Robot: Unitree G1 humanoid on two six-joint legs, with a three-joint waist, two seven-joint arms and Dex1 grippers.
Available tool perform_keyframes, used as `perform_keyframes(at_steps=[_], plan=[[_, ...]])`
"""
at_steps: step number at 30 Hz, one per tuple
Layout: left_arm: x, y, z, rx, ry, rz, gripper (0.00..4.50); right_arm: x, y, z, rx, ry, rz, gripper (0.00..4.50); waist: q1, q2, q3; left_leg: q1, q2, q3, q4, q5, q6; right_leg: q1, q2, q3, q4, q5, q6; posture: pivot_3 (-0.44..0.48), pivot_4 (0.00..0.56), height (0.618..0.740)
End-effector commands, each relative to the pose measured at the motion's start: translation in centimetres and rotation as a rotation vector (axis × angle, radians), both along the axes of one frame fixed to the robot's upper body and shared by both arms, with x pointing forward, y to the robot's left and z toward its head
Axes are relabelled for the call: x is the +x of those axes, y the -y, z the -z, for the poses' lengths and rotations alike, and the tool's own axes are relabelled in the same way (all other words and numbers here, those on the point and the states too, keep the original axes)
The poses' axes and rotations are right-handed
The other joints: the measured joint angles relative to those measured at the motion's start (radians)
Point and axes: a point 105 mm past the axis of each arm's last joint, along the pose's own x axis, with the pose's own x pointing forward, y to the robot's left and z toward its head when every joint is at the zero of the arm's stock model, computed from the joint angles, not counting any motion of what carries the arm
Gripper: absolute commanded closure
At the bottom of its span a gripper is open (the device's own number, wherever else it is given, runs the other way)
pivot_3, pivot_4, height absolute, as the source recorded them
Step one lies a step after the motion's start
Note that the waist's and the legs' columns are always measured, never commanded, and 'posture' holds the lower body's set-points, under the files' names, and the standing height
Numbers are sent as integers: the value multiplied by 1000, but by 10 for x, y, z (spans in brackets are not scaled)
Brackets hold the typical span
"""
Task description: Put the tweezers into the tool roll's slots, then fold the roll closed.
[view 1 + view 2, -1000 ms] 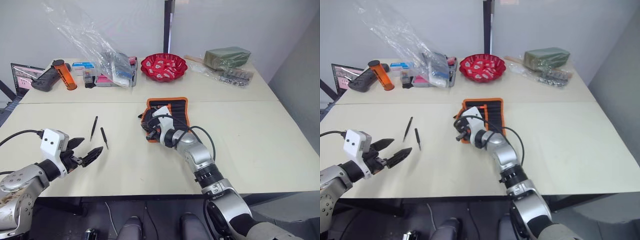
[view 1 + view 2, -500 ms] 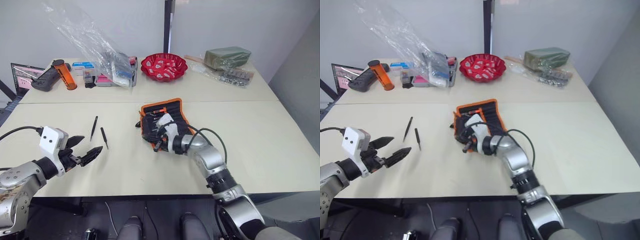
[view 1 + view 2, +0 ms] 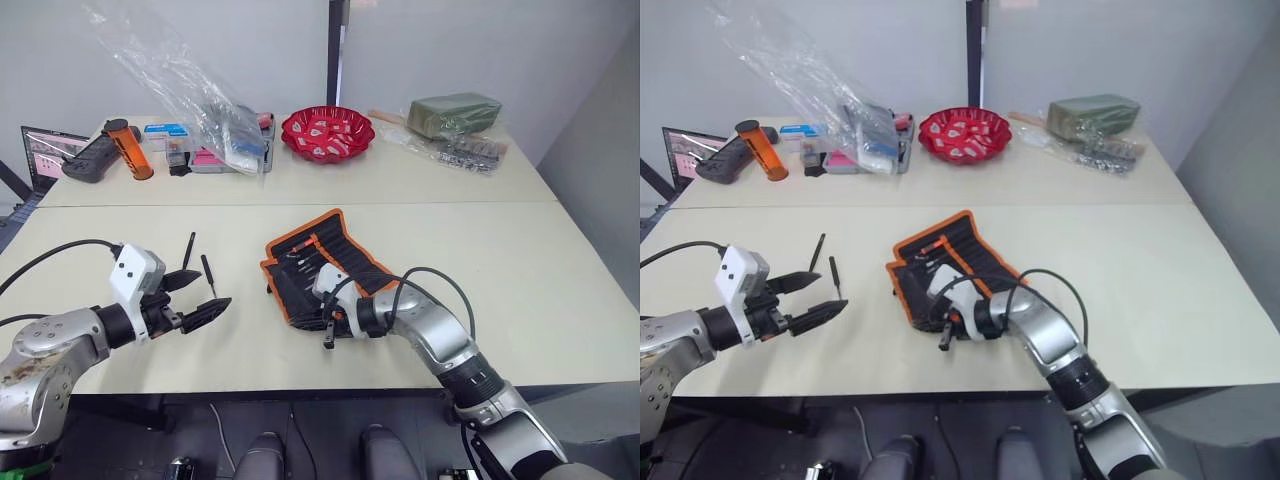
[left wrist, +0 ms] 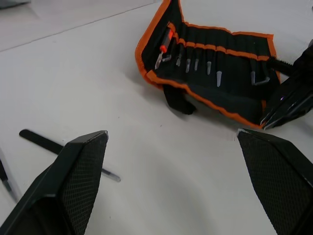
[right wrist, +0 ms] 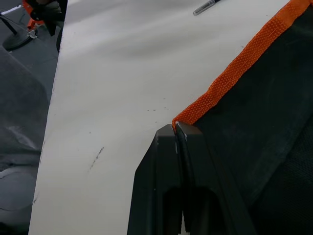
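Observation:
The tool roll [image 3: 322, 268] lies unrolled at an angle mid-table, black with orange edging. Its slots [image 4: 205, 63] hold several small metal-tipped tools and one orange-handled one. My right gripper [image 3: 328, 338] is at the roll's near corner, shut on the orange edge [image 5: 195, 110]. Two black tweezers [image 3: 187, 255] [image 3: 207, 274] lie loose on the table left of the roll. Just in front of them hovers my left gripper [image 3: 212, 288], open and holding nothing. In the left wrist view one of the tweezers [image 4: 63, 152] lies partly behind the left finger, away from the roll [image 4: 230, 93].
Along the back of the table [image 3: 540, 260] sit a red bowl [image 3: 327, 133], a clear plastic bag over boxes [image 3: 215, 125], an orange cylinder [image 3: 130, 148], a dark controller [image 3: 90, 158] and a green packet [image 3: 455, 112]. A laptop [image 3: 45, 152] stands at the far left.
My right gripper has pulled the roll's edge toward the table front, dragging and turning the open roll. My left gripper has moved right, closer to the loose tweezers.

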Motion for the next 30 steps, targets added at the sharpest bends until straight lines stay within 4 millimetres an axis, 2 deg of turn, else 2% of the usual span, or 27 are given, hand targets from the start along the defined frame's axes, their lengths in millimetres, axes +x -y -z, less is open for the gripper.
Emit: perform_keyframes(at_steps=[1, 3, 7, 11, 17, 23, 26, 30], plan=[[10, 16, -8, -20, 32, 71, 1143, 1, -4, 4, -15, 1, 6, 4500, 2, 0, 0, 0, 0, 0, 0, 0, 0, 0, 0, 0, 0, 0, 0, 0, 150, 740], [18, 26, -9, -27, 40, 100, 1758, 2, -3, 5, -18, -2, 12, 4500, 2, 0, 0, 0, 0, 0, 0, 0, 0, 1, 0, 0, 0, 0, 0, 0, 150, 740], [45, 54, 3, 32, 49, 178, 3075, 3, -2, 6, -23, 1, 24, 4500, 4, 0, 0, 1, 0, 0, 0, 0, 0, 1, 0, 0, 0, 0, 0, 0, 150, 740], [67, 69, 16, 86, 38, 222, 4409, 5, 0, 8, -33, 4, 41, 4500, 1, -1, 0, 0, 0, 0, 1, 0, 0, 1, 0, 0, 0, 0, 0, 0, 150, 740], [100, 66, 55, 235, -20, 204, 4485, 7, 5, 3, -38, 14, 46, 4500, 1, -1, 0, 0, 0, 0, 1, 0, 0, 1, 0, 0, 0, -1, 2, 0, 150, 740], [105, 75, 74, 224, -54, 262, 4485, 6, 10, 0, -41, 34, 52, 4500, 18, -1, -1, 1, -1, -1, 3, 0, 0, 2, 0, -1, 0, -3, 5, 0, 150, 740], [103, 74, 81, 231, -62, 271, 4500, -8, 9, -9, 11, -51, -11, 3662, 22, -1, -1, 1, -1, -1, 4, 0, 0, 3, 0, -1, 1, -3, 6, 0, 150, 740], [102, 68, 84, 228, -58, 271, 4500, -7, 10, -43, 153, -72, -22, 2264, 19, -1, -1, 1, -1, -1, 4, 0, 0, 3, 0, -1, 1, -3, 6, 0, 150, 740]])
